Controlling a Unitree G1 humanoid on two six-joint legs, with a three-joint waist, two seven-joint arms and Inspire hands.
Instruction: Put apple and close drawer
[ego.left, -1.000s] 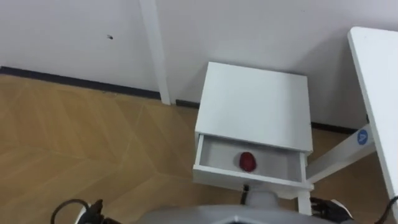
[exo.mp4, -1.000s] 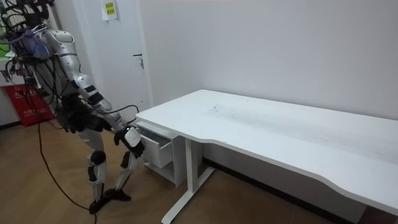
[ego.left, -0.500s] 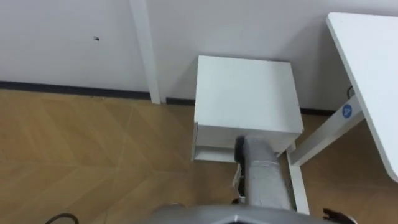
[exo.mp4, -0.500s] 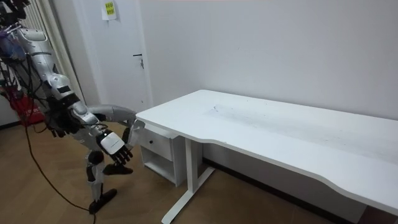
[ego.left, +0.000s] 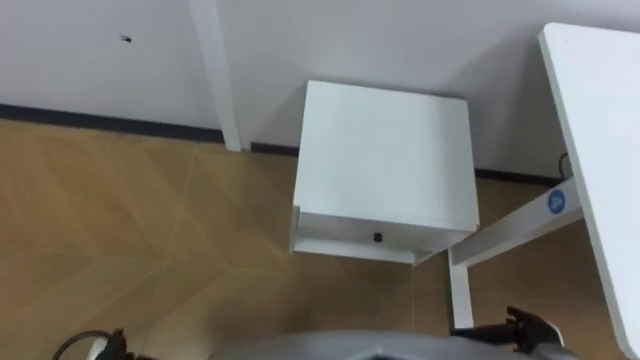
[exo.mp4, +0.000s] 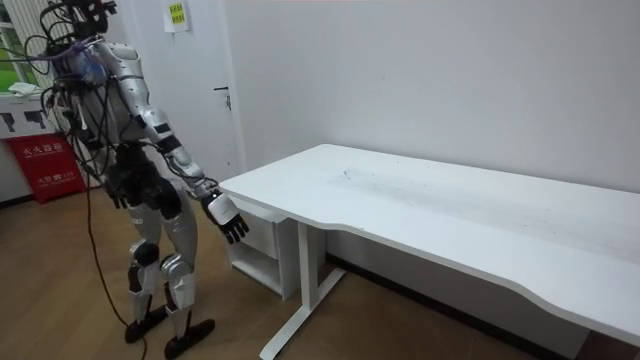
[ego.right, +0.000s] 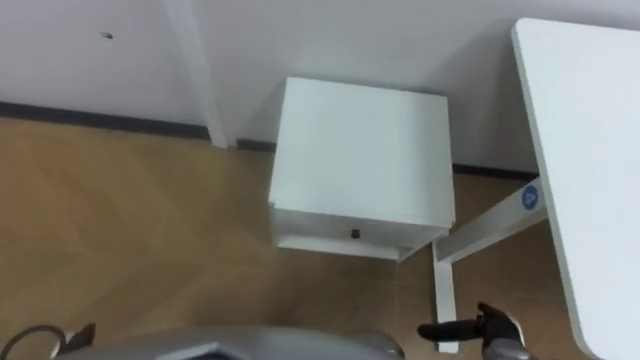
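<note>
A white cabinet (ego.left: 385, 150) stands against the wall, left of the desk. Its drawer (ego.left: 340, 231) is pushed in flush, with a small dark knob (ego.left: 377, 237) at the middle of its front, so its inside is hidden. My right hand (ego.left: 528, 330) hangs low at the lower right, well back from the drawer, open with relaxed fingers and holding nothing. The room view has me standing upright in front of the cabinet (exo.mp4: 255, 235), with that right hand (exo.mp4: 228, 215) lowered a little short of it.
A long white desk (ego.left: 605, 130) runs along my right. Its white leg and foot (ego.left: 505, 238) reach down beside the cabinet's right corner. A white upright strip (ego.left: 210, 70) stands on the wall to the left. Wooden floor lies before the cabinet.
A second ago the drawer stood open with a red apple inside. My leg pushed it in; now it is shut and the leg is drawn back. I straightened up.
</note>
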